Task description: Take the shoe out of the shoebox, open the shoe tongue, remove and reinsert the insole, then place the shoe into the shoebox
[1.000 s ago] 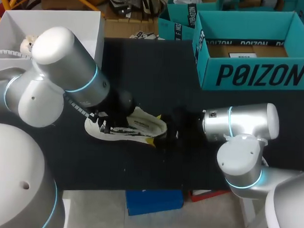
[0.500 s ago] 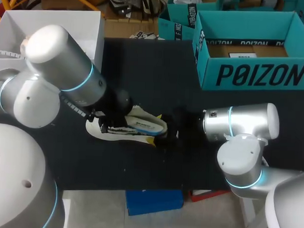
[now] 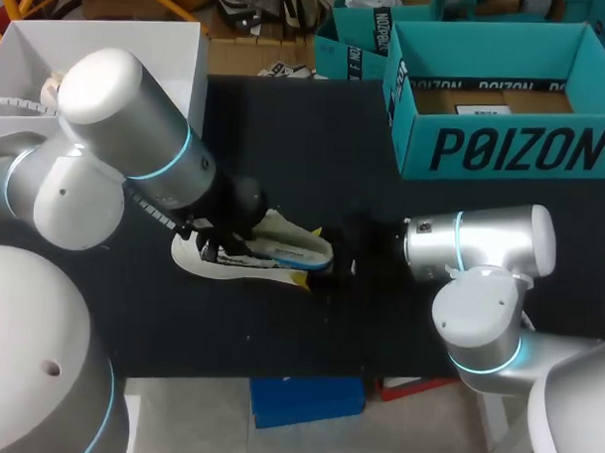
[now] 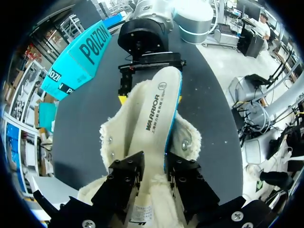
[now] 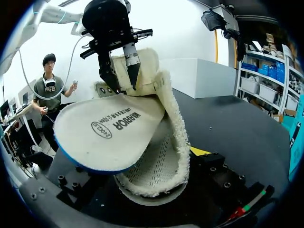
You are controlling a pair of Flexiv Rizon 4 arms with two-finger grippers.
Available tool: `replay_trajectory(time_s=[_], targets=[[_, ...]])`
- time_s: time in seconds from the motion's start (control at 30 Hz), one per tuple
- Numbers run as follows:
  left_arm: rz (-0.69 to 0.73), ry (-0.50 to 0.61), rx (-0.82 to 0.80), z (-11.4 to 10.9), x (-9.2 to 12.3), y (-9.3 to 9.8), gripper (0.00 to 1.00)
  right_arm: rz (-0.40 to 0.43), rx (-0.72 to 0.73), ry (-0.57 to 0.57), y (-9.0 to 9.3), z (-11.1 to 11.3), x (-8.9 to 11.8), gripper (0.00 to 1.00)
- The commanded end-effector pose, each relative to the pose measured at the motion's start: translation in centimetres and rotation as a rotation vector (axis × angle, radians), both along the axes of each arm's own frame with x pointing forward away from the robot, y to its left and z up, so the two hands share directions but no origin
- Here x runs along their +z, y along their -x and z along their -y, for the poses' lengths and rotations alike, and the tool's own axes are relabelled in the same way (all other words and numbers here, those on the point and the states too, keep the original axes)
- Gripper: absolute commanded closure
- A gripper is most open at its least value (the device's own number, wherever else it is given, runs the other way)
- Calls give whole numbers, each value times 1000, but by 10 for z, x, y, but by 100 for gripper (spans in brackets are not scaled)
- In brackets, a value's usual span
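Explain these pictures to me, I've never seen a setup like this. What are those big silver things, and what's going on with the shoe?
The silver things are two robot arms working at a black table. One picture comes from a camera above and behind the robot. The two round ones come from a camera on each arm's wrist, looking out along its fingers. On the table lies a white fleece-lined shoe, and towards the far right stands an open teal shoebox. The left arm's pincer is shut on the heel end of the insole, which sticks partly out of the shoe. The right arm's pincer grips the shoe's toe from two sides, seemingly to steady it.
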State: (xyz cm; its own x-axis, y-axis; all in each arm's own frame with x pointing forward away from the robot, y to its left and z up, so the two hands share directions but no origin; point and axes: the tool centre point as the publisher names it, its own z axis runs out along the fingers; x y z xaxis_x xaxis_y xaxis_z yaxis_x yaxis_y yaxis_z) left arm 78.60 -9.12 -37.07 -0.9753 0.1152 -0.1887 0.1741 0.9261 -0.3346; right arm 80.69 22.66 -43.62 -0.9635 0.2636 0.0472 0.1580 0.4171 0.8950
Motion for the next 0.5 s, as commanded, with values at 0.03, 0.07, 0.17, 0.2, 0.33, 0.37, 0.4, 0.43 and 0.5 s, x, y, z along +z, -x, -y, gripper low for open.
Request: replay_trajectory(time_s=[0.03,0.07,0.17,0.2,0.33,0.37,0.4,0.43,0.5], targets=[[27,-27,-18,24,-15,-9,61,4,-6,-5,-6,-6,-16,100],[35,-22,-31,27,-18,-9,60,4,-6,-5,-6,-6,-16,100],[65,-14,-61,35,-23,-9,62,4,-6,-5,-6,-6,-16,100],[74,-13,-69,37,-24,-9,62,4,-6,-5,-6,-6,-16,100],[76,6,-115,43,-26,-5,62,4,-6,-5,-6,-6,-16,100],[74,2,-122,44,-27,-4,62,4,-6,-5,-6,-6,-16,100],[74,1,-128,44,-28,-2,63,4,-6,-5,-6,-6,-16,100],[73,2,-133,44,-29,-2,63,4,-6,-5,-6,-6,-16,100],[73,1,-136,44,-31,-1,64,4,-6,-5,-6,-6,-16,100]])
